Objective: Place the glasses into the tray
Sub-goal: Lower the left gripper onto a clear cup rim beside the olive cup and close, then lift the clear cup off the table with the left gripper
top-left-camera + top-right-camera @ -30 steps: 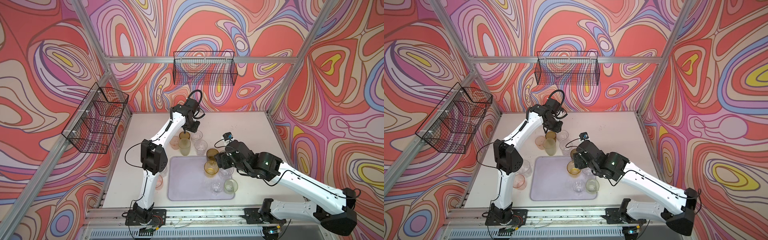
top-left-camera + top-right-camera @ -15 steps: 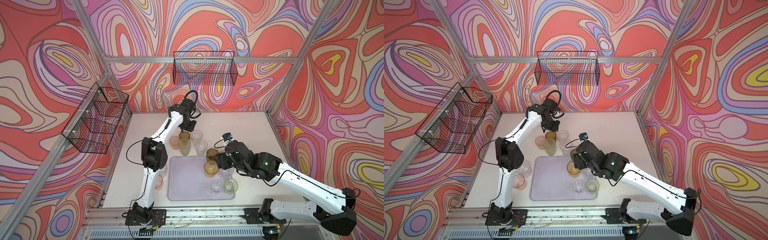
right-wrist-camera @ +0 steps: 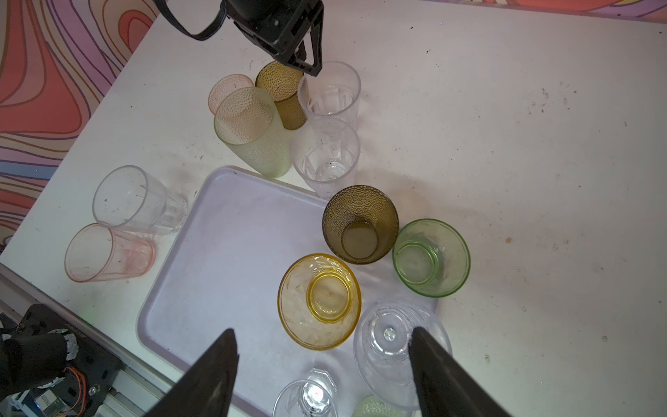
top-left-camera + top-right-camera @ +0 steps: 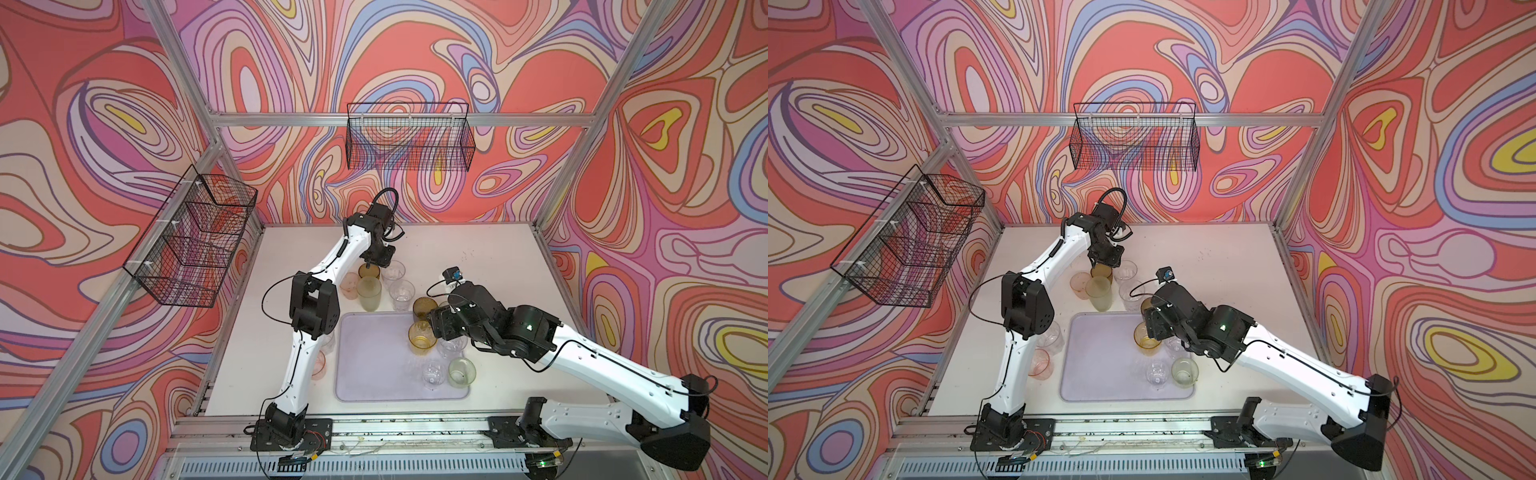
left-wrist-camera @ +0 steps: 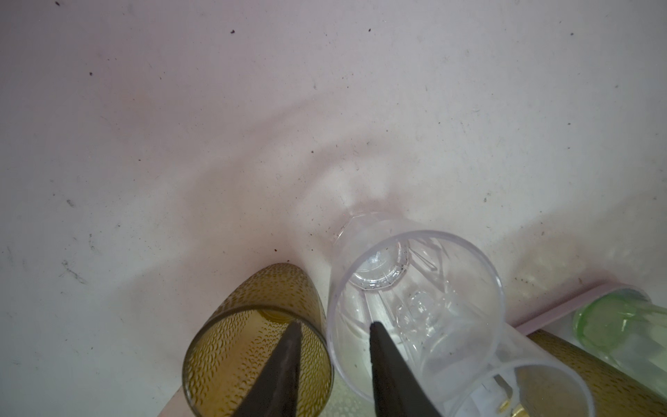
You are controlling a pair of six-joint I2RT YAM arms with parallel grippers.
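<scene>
Hovering over the glasses (image 4: 402, 293).
Left gripper (image 5: 335, 325), a little spread, is over the brown glass (image 5: 231, 346); right gripper (image 3: 323, 332), spread wide, is over the tray (image 3: 216, 270).

Swirl-patterned walls (image 4: 415, 50), white tabletop (image 4: 478, 249)

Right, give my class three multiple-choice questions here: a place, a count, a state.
1. Where does the amber-yellow glass stand? A on the lilac tray; B inside another glass; C on the floor.
2. How many wire baskets hang on the walls? A one; B two; C four.
3. The right end effector is: A shut on a glass; B open; C out of view.
Answers: A, it sits inside the tray's rim. B, one hangs at the back, one at the side. B, its jaws stand wide apart, gripping nothing.
</scene>
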